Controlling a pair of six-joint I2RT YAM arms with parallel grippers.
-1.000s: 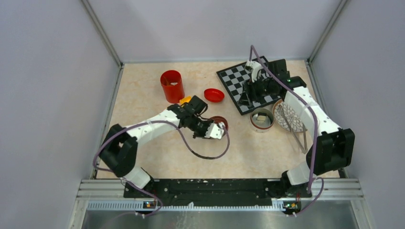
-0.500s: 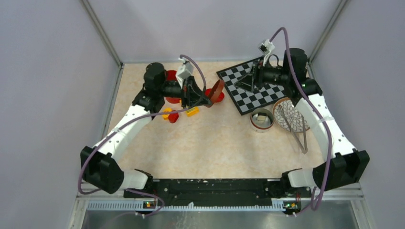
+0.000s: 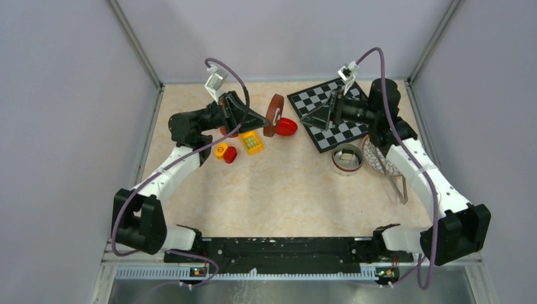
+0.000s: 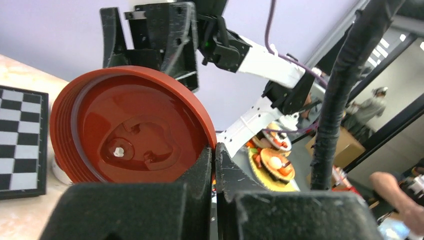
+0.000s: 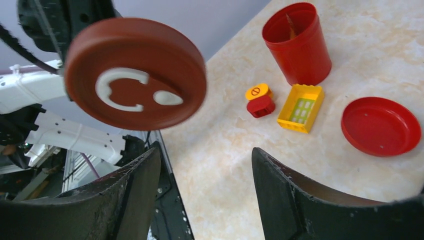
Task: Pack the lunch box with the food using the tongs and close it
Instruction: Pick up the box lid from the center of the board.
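Observation:
High over the back of the table, my left gripper (image 3: 269, 118) is shut on the rim of a reddish-brown round lid (image 3: 275, 115), held on edge. The left wrist view shows the lid's ribbed underside (image 4: 130, 132), its rim pinched between the closed fingertips of the left gripper (image 4: 214, 150). My right gripper (image 3: 305, 120) stands open in the air, facing the lid (image 5: 135, 72), with nothing between its fingers (image 5: 145, 170). The steel lunch box (image 3: 347, 159) sits uncovered at right with a pale food chunk (image 3: 347, 154) inside. The tongs (image 3: 394, 176) lie across the patterned plate (image 3: 382, 161).
A chessboard (image 3: 339, 126) lies at the back right under the right arm. A red bowl (image 5: 380, 126), a red cup (image 5: 297, 42), a yellow block (image 5: 300, 107) and two small red and yellow blocks (image 5: 260, 100) sit at the back left.
The left arm has lifted the lid off the table's middle and carried it up and back. The right arm has risen from the chessboard and turned toward the lid, jaws slightly wider.

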